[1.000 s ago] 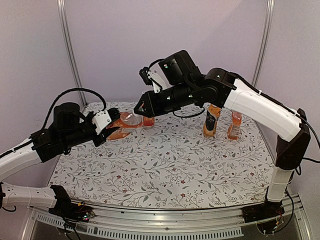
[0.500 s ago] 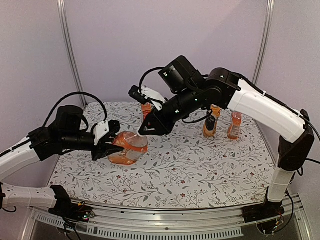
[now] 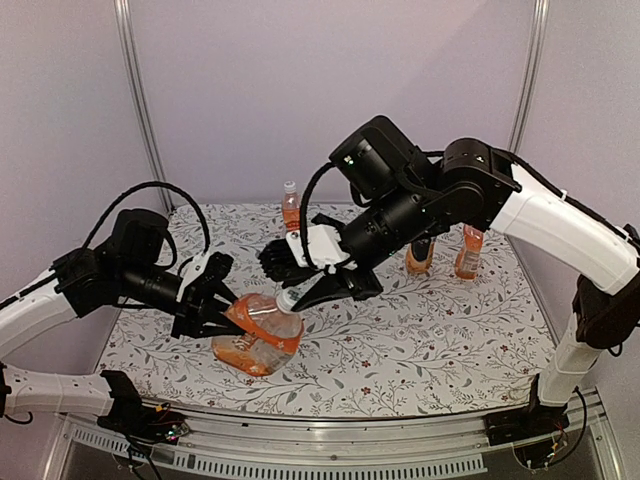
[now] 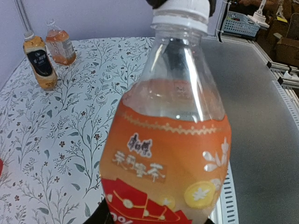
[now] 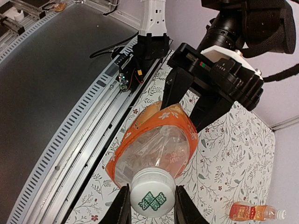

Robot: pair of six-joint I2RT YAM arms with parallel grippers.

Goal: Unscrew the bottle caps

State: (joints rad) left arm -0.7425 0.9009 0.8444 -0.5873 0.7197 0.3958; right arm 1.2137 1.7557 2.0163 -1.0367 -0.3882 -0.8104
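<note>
My left gripper (image 3: 222,318) is shut on the body of a clear bottle of orange drink (image 3: 258,338) and holds it tilted above the near left of the table. Its white cap (image 3: 288,298) points up and right. My right gripper (image 3: 299,296) is shut on that cap. In the right wrist view the cap (image 5: 150,198) sits between my two black fingers (image 5: 120,209), with the bottle (image 5: 156,144) and the left gripper (image 5: 187,88) behind it. In the left wrist view the bottle (image 4: 168,154) fills the frame and its cap (image 4: 180,7) is at the top edge.
Three more bottles stand on the floral table cover: a capped one at the back (image 3: 290,205) and two open ones at the right (image 3: 420,255) (image 3: 470,250). The slotted metal rail (image 3: 350,440) runs along the table's near edge.
My left gripper has carried the bottle from the back left toward the near edge. My right gripper followed it down and has closed on the cap.
</note>
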